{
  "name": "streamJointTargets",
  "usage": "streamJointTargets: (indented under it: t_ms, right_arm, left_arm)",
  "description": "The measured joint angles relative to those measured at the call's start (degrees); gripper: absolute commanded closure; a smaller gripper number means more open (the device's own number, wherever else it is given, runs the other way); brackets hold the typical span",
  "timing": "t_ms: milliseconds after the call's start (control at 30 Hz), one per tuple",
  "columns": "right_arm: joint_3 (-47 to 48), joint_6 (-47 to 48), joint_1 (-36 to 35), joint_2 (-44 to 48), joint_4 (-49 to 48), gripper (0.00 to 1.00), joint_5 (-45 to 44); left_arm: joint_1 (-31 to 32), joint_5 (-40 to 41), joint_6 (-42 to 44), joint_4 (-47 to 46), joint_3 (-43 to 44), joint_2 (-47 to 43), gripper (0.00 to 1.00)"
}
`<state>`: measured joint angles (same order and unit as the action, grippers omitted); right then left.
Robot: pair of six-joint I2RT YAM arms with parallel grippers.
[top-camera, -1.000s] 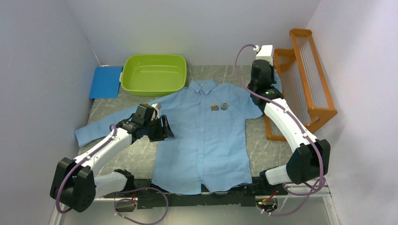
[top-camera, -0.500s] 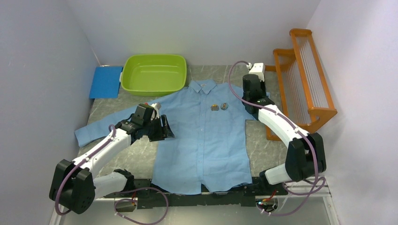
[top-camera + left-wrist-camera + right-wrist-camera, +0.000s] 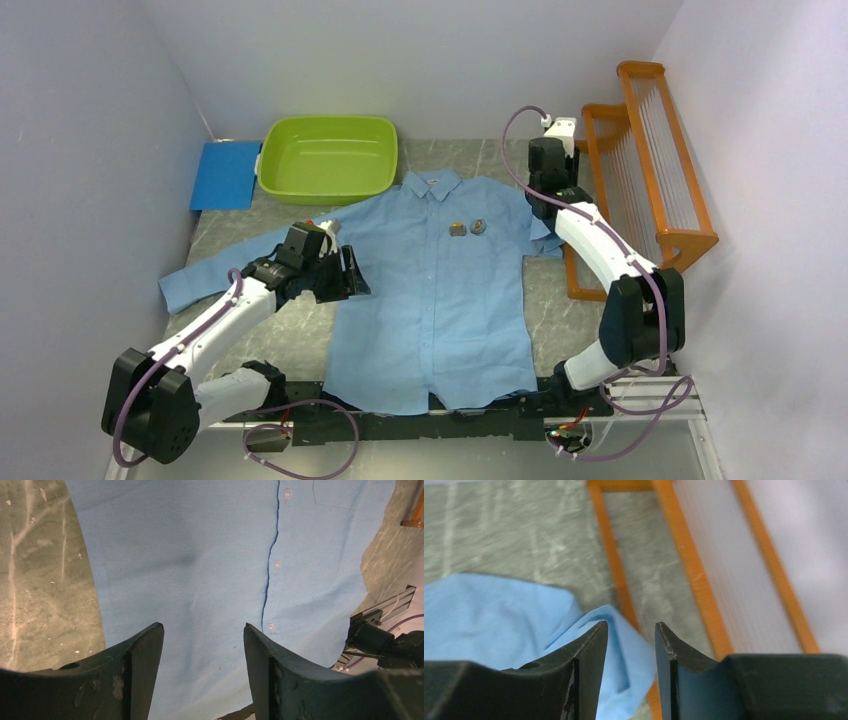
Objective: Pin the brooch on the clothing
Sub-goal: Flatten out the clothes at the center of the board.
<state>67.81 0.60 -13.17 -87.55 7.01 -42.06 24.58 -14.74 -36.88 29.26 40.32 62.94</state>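
Now: shirt (image 3: 440, 290) spread flat on desk (image 3: 545, 300), chest exposed for pinning; we count two brooches (image 3: 458, 229) there. Left jaws apart, empty, over shirt's left side; right jaws apart, empty, beside sleeve (image 3: 499, 610).

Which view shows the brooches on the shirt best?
The top external view: both brooches sit on the chest of the shirt, small but unobstructed. The left wrist view shows only shirt front and buttons; the right wrist only a shirt fold and the orange rack.
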Motion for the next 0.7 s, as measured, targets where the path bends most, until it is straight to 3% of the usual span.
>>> streamJointTargets:
  t_ms: [200, 433, 567, 700]
  right_arm:
    - [-3.0, -7.7, -0.3, 1.8, 3.5, 0.73, 12.2]
    - [-12.9, -17.2, -0.3, 3.7, 3.8, 0.76, 25.4]
    - [-14.8, -20.5, -0.2, 2.8, 6.3, 0.86, 26.3]
    - [-14.3, -23.9, 2.3, 0.7, 9.1, 0.85, 22.8]
  left_arm:
    - [-0.3, -0.3, 0.0, -0.5, 0.0, 0.1, 0.29]
    - [-3.9, -1.4, 1.0, -0.9, 0.0, 0.3, 0.28]
    - [-6.8, -2.8, 1.8, -0.9, 0.2, 0.3, 0.28]
    - [-9.1, -4.3, 2.3, -0.7, 0.3, 0.3, 0.28]
